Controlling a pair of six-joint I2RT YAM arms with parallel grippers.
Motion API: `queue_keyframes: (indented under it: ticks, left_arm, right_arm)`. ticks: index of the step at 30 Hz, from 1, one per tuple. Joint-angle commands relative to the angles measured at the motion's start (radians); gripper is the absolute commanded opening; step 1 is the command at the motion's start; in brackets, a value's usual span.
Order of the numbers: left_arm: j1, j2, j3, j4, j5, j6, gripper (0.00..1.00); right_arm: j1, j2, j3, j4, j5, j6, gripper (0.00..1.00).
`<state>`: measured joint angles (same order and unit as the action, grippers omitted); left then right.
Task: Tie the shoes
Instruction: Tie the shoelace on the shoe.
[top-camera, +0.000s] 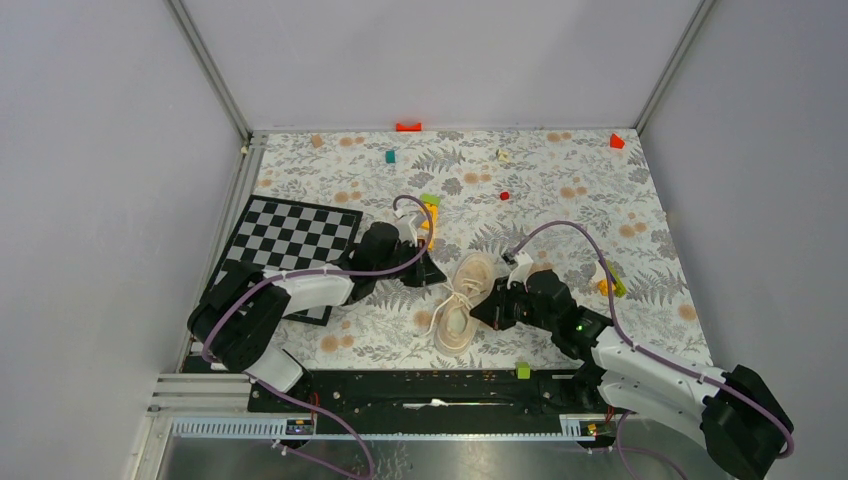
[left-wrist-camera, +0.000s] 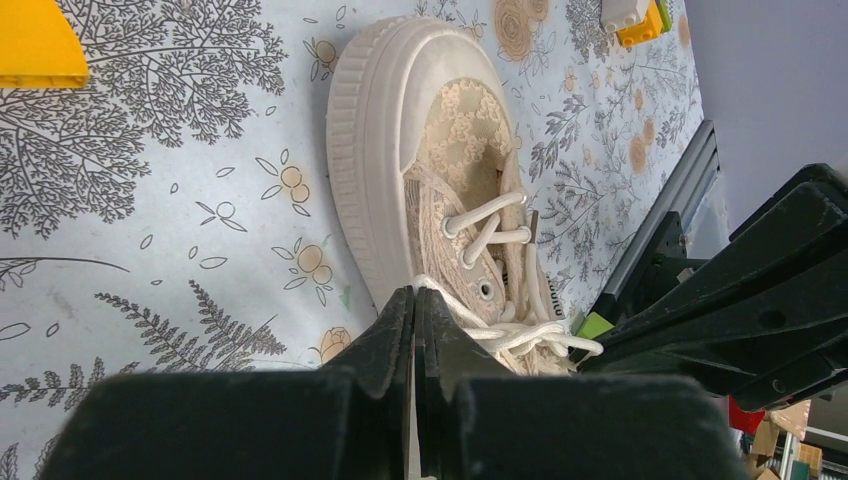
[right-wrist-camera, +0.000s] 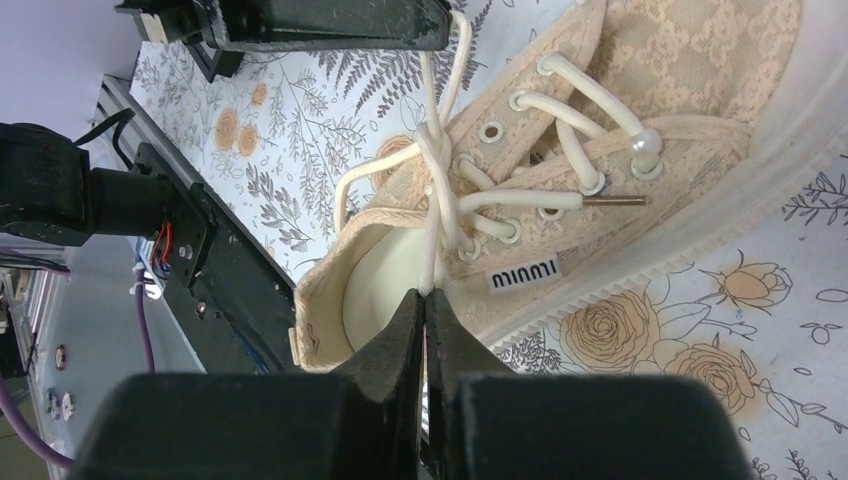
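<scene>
The sneaker (top-camera: 462, 300) lies on the floral worktop (top-camera: 560, 190), right of the checkerboard (top-camera: 290, 235), toe pointing away from the arm bases. Between checkerboard and sneaker, the left tool (left-wrist-camera: 413, 296) is pinched closed on a lace (left-wrist-camera: 540, 335). On the sneaker's side away from the checkerboard, the right tool (right-wrist-camera: 425, 296) is clamped tight on the other lace strand (right-wrist-camera: 431, 240).

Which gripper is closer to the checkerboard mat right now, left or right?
Left. The left gripper sits just right of the checkerboard, between it and the sneaker; the right gripper is on the sneaker's far side. Each is shut on a lace.
</scene>
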<state>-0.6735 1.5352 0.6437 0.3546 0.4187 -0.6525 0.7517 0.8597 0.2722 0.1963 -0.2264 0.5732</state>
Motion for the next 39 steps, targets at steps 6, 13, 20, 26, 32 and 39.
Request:
queue_keyframes:
  ticks: [6, 13, 20, 26, 32, 39]
  left_arm:
    - [0.036, -0.029, -0.029, 0.053, -0.025, 0.014, 0.0]
    - [0.037, -0.057, -0.036, 0.053, -0.024, 0.016, 0.0]
    - [0.039, -0.079, -0.041, 0.046, -0.027, 0.025, 0.0]
    - [0.04, -0.073, -0.04, 0.049, -0.016, 0.026, 0.0]
    - [0.04, -0.062, -0.051, 0.046, -0.012, 0.036, 0.0]
    - [0.043, -0.066, -0.038, 0.034, -0.033, 0.044, 0.0]
  right_arm:
    - [-0.003, -0.038, -0.032, -0.023, 0.02, 0.007, 0.0]
    - [-0.003, -0.04, -0.033, -0.028, 0.034, 0.006, 0.0]
    - [-0.004, -0.04, -0.036, -0.028, 0.035, 0.005, 0.0]
    - [-0.003, -0.05, -0.041, -0.028, 0.038, 0.008, 0.0]
    - [-0.003, -0.043, -0.037, -0.029, 0.032, 0.005, 0.0]
    - [-0.003, -0.062, -0.046, -0.039, 0.041, 0.008, 0.0]
